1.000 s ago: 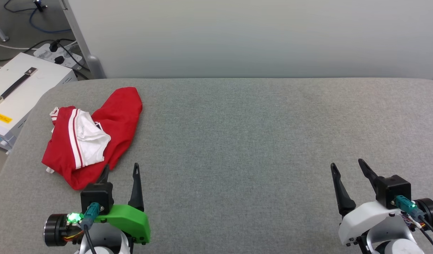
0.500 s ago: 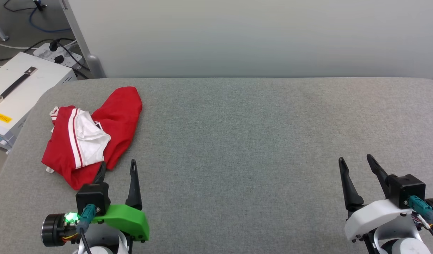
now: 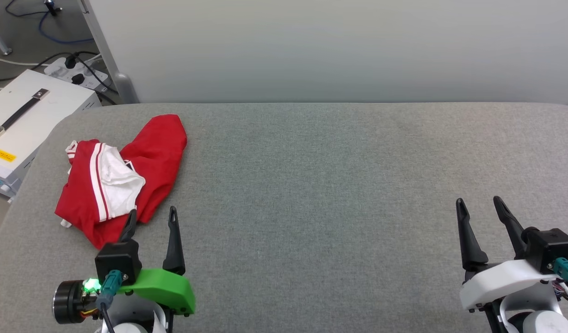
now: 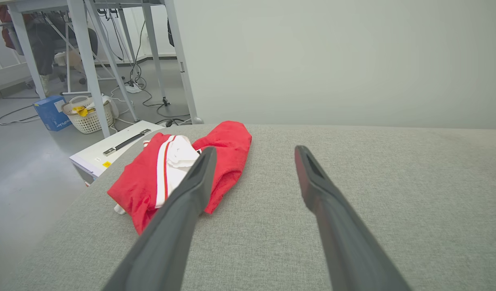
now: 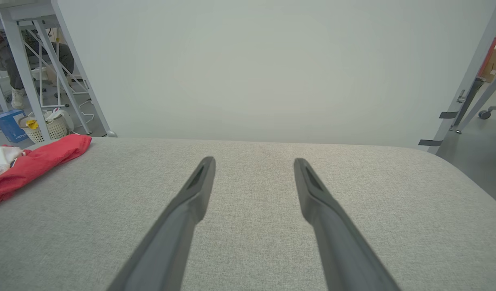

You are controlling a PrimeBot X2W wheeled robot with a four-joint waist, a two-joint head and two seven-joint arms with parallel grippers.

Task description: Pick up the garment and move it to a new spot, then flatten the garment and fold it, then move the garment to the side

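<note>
Grey table (image 3: 311,185) stretches wide, the garment (image 3: 159,148) crumpled near its left edge. Left end effector (image 3: 151,212) and right end effector (image 3: 478,201) stand open, empty.

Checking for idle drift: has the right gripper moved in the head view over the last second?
Yes. The right gripper has shifted rightward and up the view, nearer the table's far edge; the garment stays put.

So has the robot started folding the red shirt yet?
Nothing looks done yet: the red shirt lies crumpled at the left end of the gray table. In hand: the left hand is open right by the shirt's near edge, gripping nothing; the right hand is open and empty far to the right. Left: picking up, moving, flattening, folding, setting aside.
</note>
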